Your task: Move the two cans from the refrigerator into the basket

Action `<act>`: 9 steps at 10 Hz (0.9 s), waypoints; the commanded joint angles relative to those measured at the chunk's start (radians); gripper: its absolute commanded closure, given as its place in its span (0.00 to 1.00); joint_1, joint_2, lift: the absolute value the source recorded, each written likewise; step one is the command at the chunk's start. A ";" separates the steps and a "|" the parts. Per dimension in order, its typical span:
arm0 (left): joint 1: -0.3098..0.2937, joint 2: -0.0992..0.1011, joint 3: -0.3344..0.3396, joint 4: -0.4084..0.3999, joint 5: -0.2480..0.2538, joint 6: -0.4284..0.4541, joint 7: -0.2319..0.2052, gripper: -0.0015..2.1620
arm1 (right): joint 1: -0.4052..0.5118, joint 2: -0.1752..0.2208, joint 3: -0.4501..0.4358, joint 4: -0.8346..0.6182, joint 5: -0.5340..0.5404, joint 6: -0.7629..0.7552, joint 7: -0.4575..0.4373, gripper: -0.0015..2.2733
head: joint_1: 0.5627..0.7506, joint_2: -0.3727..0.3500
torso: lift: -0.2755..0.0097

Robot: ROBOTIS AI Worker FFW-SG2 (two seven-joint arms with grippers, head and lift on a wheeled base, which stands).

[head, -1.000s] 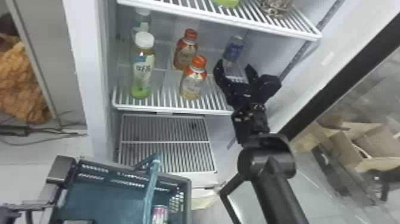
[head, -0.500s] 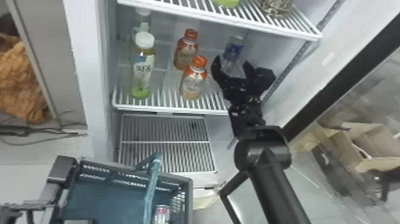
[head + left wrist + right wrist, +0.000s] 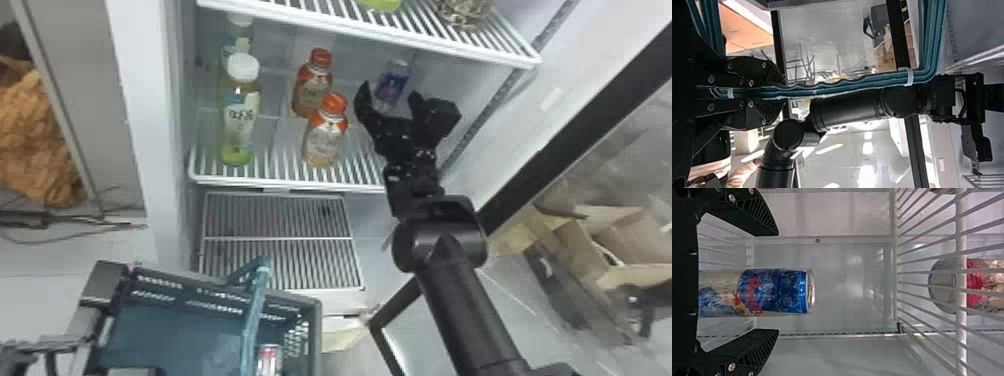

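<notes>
The blue can (image 3: 396, 80) is stood upright at the back right of the refrigerator's middle shelf (image 3: 285, 185). It is flanked on the left by two orange-capped bottles (image 3: 325, 140), one behind the other; farther left, a white-capped bottle (image 3: 240, 117) is placed before a paler one (image 3: 241, 37). Overhead, a green item (image 3: 382, 4) and a jar (image 3: 462, 12) are carried by the upper shelf (image 3: 370, 37). The can's blue-and-silver label is marked with red lettering.

The jaws of the right gripper (image 3: 390, 94) are spread wide on either side of the can, with a gap left on both sides; nothing is gripped. The other can (image 3: 269, 357) is held in the basket (image 3: 316, 325), whose handle (image 3: 848, 86) is clamped in the closed jaws of the left gripper (image 3: 778, 92).
</notes>
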 commanded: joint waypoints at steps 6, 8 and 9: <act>0.000 0.000 0.001 0.004 0.010 0.013 0.000 0.56 | -0.030 -0.004 0.011 0.028 -0.002 0.052 -0.018 0.36 | 0.70 0.03 | 0.03; -0.002 -0.002 0.001 0.004 0.010 0.013 0.000 0.56 | -0.022 -0.004 0.009 0.001 0.002 0.049 -0.023 0.39 | 0.70 0.03 | 0.03; -0.002 -0.002 0.001 0.004 0.012 0.013 -0.002 0.56 | -0.017 -0.004 0.009 -0.011 0.006 0.044 -0.027 0.39 | 0.70 0.03 | 0.03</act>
